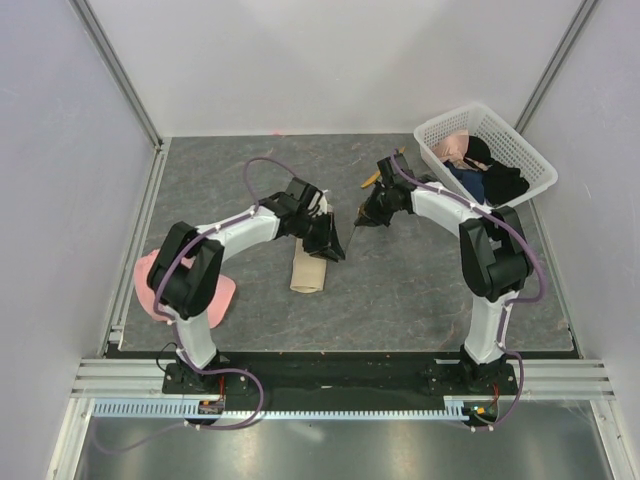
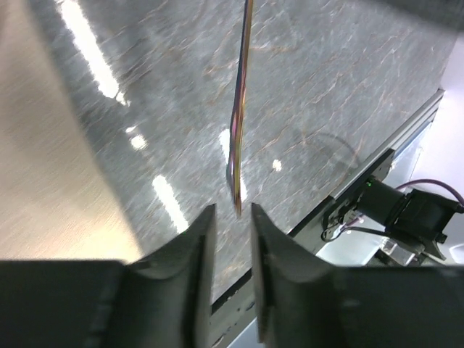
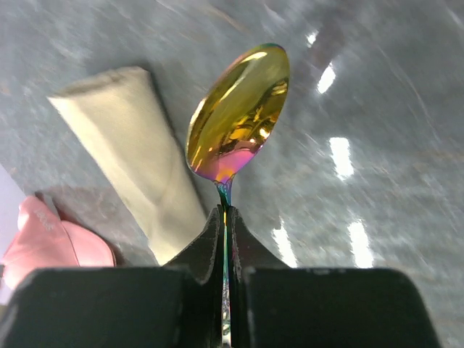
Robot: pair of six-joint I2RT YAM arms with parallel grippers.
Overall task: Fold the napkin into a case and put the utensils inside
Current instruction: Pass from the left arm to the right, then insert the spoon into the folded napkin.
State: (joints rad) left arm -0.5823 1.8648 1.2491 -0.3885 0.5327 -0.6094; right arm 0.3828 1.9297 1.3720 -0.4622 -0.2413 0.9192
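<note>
The right fingers [image 3: 210,243] clench the spoon [image 3: 235,119] handle, the left fingers [image 2: 199,250] released, to pocket it in the napkin [image 1: 308,272] at seven o'clock.

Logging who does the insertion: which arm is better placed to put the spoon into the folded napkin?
Right, probably. The right claw is shut on the handle of the spoon, and the folded napkin lies just past it. The left claw is open and grips nothing.
</note>
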